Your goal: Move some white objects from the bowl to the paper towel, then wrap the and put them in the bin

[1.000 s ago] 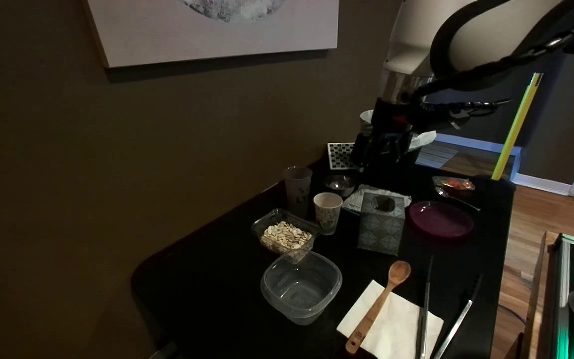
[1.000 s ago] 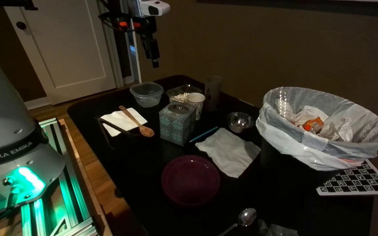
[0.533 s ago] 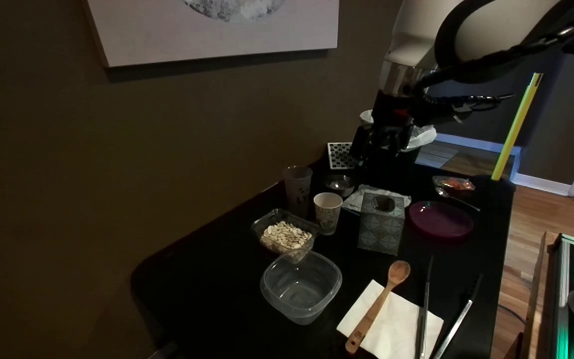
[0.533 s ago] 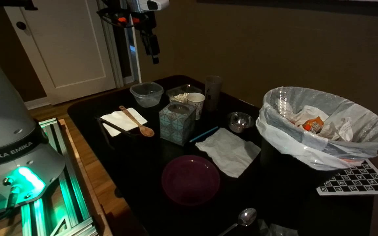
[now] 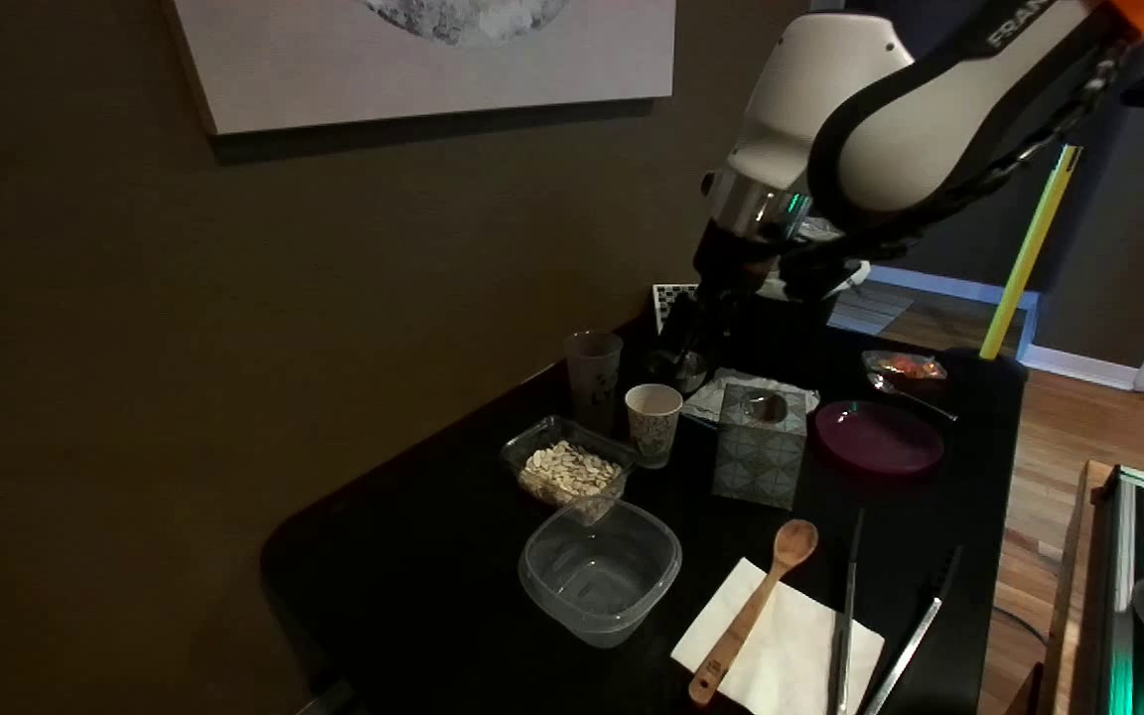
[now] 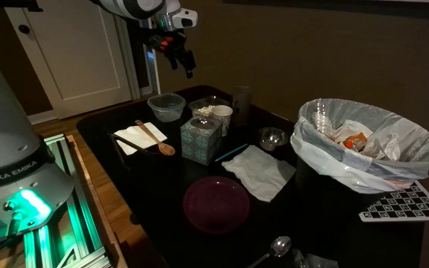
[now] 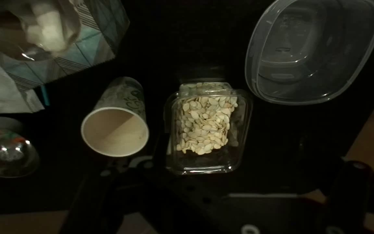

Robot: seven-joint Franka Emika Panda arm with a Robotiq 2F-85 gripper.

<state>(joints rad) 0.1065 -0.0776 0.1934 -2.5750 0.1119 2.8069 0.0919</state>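
White, flat seed-like pieces lie heaped in a clear rectangular bowl. These pieces also show in both exterior views. The paper towel lies flat and bare on the table. In an exterior view the paper towel is partly behind the tissue box. The bin has a grey-white liner and holds some trash. In an exterior view the bin is mostly behind the arm. My gripper is open, with nothing seen between its fingers, in the air above the table.
A tissue box, a paper cup, a tall cup and a small shiny bowl stand close by. An empty clear tub, a wooden spoon on a napkin, tongs and a maroon plate are also there.
The arm has swung and tilted since half a second ago. The gripper is lower and farther left in an exterior view, and to the right in another. The objects on the table have not moved.
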